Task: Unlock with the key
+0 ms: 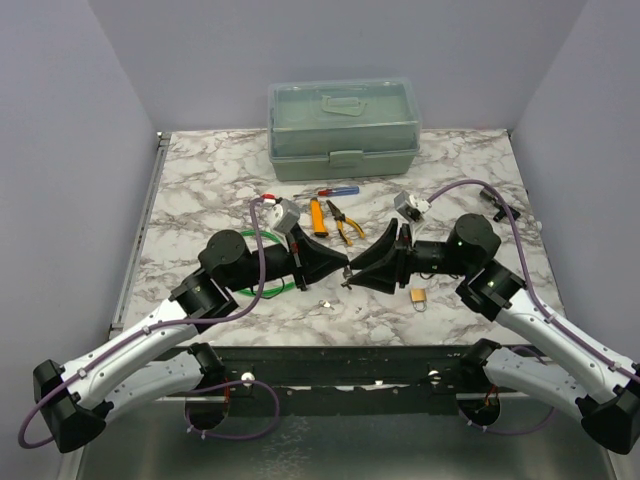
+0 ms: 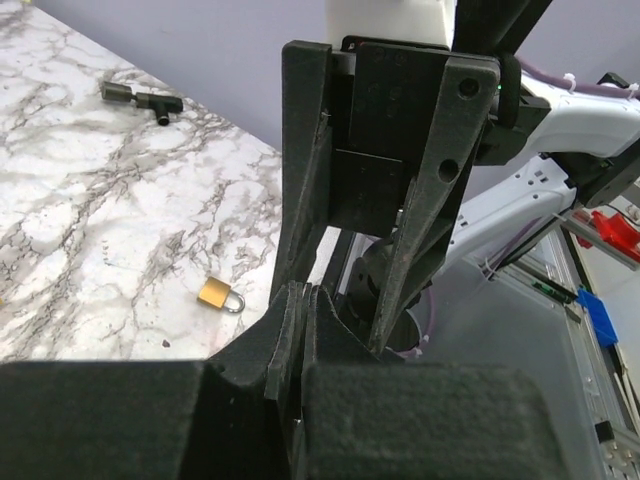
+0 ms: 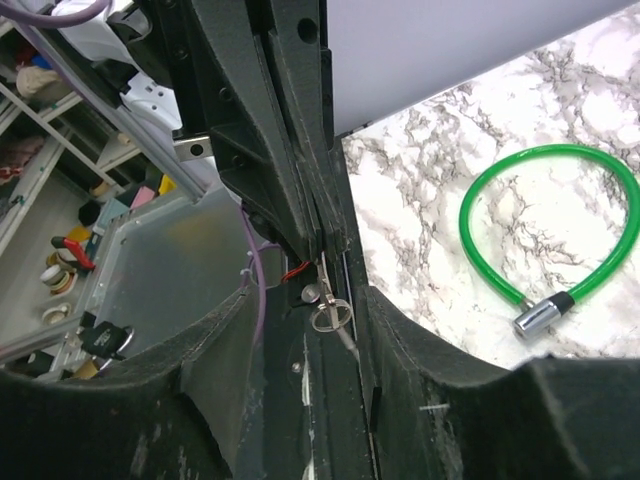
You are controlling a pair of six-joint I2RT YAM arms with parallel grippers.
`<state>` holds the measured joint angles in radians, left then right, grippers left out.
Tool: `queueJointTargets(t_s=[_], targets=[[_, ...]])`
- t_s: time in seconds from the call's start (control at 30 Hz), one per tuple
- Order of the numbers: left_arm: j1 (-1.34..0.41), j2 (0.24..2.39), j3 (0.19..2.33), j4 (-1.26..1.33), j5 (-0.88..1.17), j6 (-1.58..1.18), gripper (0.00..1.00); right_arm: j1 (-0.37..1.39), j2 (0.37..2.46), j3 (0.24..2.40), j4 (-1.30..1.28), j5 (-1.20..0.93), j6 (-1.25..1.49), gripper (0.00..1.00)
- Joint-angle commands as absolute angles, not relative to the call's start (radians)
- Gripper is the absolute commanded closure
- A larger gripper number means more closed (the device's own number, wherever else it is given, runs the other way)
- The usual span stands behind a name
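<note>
Handover was mid-air, left of and slightly beyond the padlock (image 1: 418, 297). The left gripper (image 2: 303, 305) had its fingers pressed together on the key (image 3: 326, 300), and only the ring and a sliver of blade showed below the pads. The right gripper (image 1: 356, 272) was spread, its 2 fingers straddling the left tips. I couldn't confirm it touched anything. The padlock lay flat on the marble, well apart from the key, with nothing holding it.

Risks as I read them:
1. Only 1 gripper held the key. If the left let go before the right bit down, the key would drop to the table left of the padlock.
2. So little key was exposed that the right might catch just the ring. The key would then swing, leaving no torque for turning.
3. The tips were interleaved, so the right could clamp the left's fingers instead of the key.
4. The padlock was small and loose, so pushing the key in would likely shove it unless the freed arm pinned it.
5. The green cable lock (image 3: 467, 220) sat further left of the padlock and was a possible wrong target. A small metal bit (image 1: 322, 306) was also left of it, too small to identify.
</note>
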<state>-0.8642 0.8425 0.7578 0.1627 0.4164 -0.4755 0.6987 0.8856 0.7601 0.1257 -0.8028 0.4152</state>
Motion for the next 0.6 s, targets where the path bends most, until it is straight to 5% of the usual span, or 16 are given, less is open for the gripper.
queueJointTargets(t_s=[0.0, 0.27, 0.57], targets=[[-0.861, 0.811, 0.749, 0.203, 0.364, -0.491, 1.0, 0.704, 0.892, 0.738, 0.19, -0.766, 0.444, 0.47], [-0.862, 0.797, 0.741, 0.234, 0.361, -0.503, 1.0, 0.703, 0.905, 0.715, 0.284, -0.75, 0.496, 0.46], [-0.861, 0.797, 0.73, 0.254, 0.343, -0.509, 1.0, 0.703, 0.919, 0.715, 0.325, -0.761, 0.512, 0.66]])
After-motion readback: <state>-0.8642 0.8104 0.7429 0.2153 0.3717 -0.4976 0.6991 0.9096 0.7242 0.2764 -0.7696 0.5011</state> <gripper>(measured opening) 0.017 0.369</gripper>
